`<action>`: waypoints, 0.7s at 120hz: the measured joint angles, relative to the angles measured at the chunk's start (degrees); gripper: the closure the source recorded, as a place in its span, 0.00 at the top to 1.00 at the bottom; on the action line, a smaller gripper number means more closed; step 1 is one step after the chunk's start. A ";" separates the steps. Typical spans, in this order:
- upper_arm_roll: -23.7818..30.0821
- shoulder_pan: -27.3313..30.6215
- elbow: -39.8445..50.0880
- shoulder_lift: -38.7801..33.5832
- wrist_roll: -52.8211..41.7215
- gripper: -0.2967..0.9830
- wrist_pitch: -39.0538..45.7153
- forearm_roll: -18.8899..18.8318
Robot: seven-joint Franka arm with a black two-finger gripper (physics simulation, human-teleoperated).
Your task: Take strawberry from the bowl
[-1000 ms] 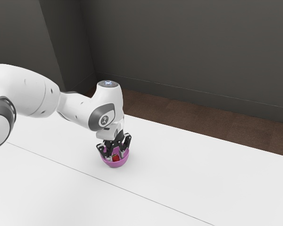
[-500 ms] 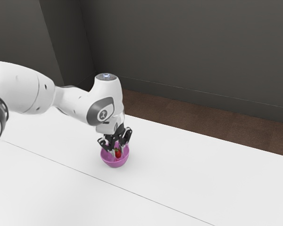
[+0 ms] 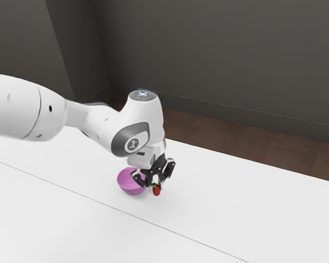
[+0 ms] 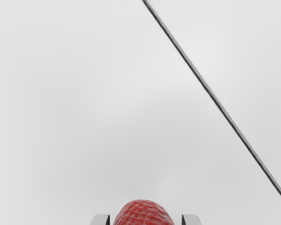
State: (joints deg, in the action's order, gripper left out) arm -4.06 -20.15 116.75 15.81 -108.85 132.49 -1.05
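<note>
In the exterior view, a dark grey wall (image 3: 225, 49) stands behind everything. In front is the white bench (image 3: 252, 208), with one thin dark seam (image 3: 109, 207) running across its top. Between wall and bench there is a strip of brown floor (image 3: 230, 134). The white arm (image 3: 33, 107) enters from the exterior view's left, and its hand points down over the bench.

The black pincer (image 3: 156, 187) is clamped on the strawberry, with one fingertip at each side of the fruit. The pink bowl (image 3: 130, 183) stands upright on the bench, partly behind the pincer. The red strawberry (image 3: 156, 191) is outside of the bowl, near it, on its side toward the exterior view's right. In the wrist view, the rounded red part of the fruit lies between both fingertips, with the bench below.
</note>
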 joint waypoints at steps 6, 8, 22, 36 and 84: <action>0.09 -0.27 -0.18 1.05 0.52 0.29 0.04 0.04; 0.12 -0.34 -0.25 1.28 0.68 0.29 0.05 0.05; 0.42 -0.42 -0.62 2.26 1.72 0.29 0.10 0.08; 0.47 -0.33 -1.02 2.62 2.64 0.41 0.02 0.17; 0.29 -1.17 -1.55 -9.98 9.05 0.71 -2.81 -0.12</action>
State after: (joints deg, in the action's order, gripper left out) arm -3.77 -21.31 115.19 5.82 -99.80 129.67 -1.17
